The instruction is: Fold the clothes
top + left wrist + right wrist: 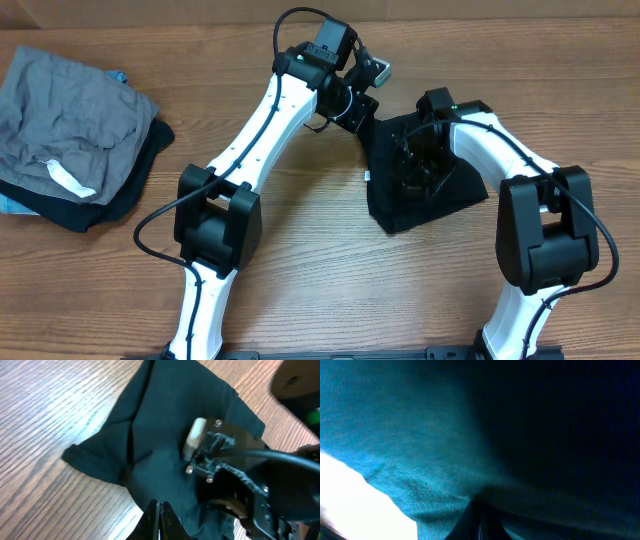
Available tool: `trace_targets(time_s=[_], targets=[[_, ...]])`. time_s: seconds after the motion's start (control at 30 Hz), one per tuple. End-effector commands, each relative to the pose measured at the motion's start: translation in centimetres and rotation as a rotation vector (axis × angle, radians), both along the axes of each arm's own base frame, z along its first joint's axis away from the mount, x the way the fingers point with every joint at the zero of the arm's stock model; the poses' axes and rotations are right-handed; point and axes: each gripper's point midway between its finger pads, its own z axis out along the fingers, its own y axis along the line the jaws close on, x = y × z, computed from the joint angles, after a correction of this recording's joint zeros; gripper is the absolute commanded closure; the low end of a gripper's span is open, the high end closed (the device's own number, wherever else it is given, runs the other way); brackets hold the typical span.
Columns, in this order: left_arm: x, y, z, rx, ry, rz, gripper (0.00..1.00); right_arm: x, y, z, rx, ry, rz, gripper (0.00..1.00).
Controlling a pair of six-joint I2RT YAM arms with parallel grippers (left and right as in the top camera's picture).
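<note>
The black T-shirt (pixel 395 205) lies bunched on the wooden table right of centre. It also shows in the left wrist view (pixel 165 420) and fills the right wrist view (pixel 420 435). My left gripper (pixel 362 112) (pixel 160 506) is shut on the shirt's far left corner, which rises to a peak at the jaws. My right gripper (pixel 415 170) (pixel 480 512) is shut on fabric in the middle of the shirt, pressed into it; its wrist also shows in the left wrist view (pixel 225 455). A small white tag shows at the shirt's left edge.
A grey garment with a white label (pixel 70 120) lies on a dark garment (pixel 135 185) at the table's far left. Bare wooden table (pixel 300 260) lies between that pile and the shirt.
</note>
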Motion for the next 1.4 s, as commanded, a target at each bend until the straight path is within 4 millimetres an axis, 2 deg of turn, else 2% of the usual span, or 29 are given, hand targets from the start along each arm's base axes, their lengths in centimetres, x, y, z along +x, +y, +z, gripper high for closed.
trace_targets(time_s=[0.0, 0.1, 0.17, 0.4, 0.5, 0.63, 0.77, 0.87, 0.93, 1.03, 1.23, 1.37], targets=[[-0.6, -1.4, -1.2, -0.018, -0.01, -0.085, 0.96, -1.2, -0.1, -0.7, 0.016, 0.016, -0.015, 0.96], [-0.8, -1.6, -2.3, -0.018, 0.002, -0.114, 0.96, -1.4, -0.2, -1.6, 0.018, 0.006, -0.019, 0.96], [-1.2, -1.9, -2.2, -0.027, -0.003, -0.144, 0.96, -1.3, -0.1, -1.9, 0.019, -0.001, -0.033, 0.96], [-2.3, -2.4, -3.4, -0.001, 0.029, -0.172, 0.96, -1.1, -0.1, -1.9, 0.02, -0.011, -0.032, 0.96], [-2.7, -1.9, -3.8, 0.027, 0.053, -0.161, 0.96, -1.0, -0.1, -1.9, 0.02, -0.013, -0.032, 0.96], [-2.1, -0.8, -5.2, 0.118, 0.065, -0.082, 0.96, -1.0, -0.1, -1.9, 0.021, -0.014, -0.032, 0.96], [-2.7, -1.3, -7.4, 0.142, 0.107, -0.078, 0.96, -1.0, -0.1, -1.9, 0.021, -0.014, -0.032, 0.96], [-2.3, -1.6, -9.3, 0.15, 0.131, -0.044, 0.96, -1.0, -0.1, -1.9, 0.021, -0.014, -0.032, 0.96], [-0.9, -1.7, -10.5, 0.158, 0.128, 0.039, 0.96, -1.0, -0.1, -1.9, 0.021, -0.014, -0.032, 0.96], [2.3, -0.7, -11.0, 0.184, 0.055, 0.177, 0.96, -1.0, -0.1, -1.9, 0.021, -0.013, -0.032, 0.96], [8.5, 2.5, -9.6, 0.105, -0.039, 0.375, 0.96, -1.5, -0.3, -2.5, 0.014, -0.004, -0.031, 0.96], [11.3, 5.1, -8.9, 0.067, -0.081, 0.437, 0.96, -2.0, -0.4, -3.2, 0.011, -0.003, -0.031, 0.96]])
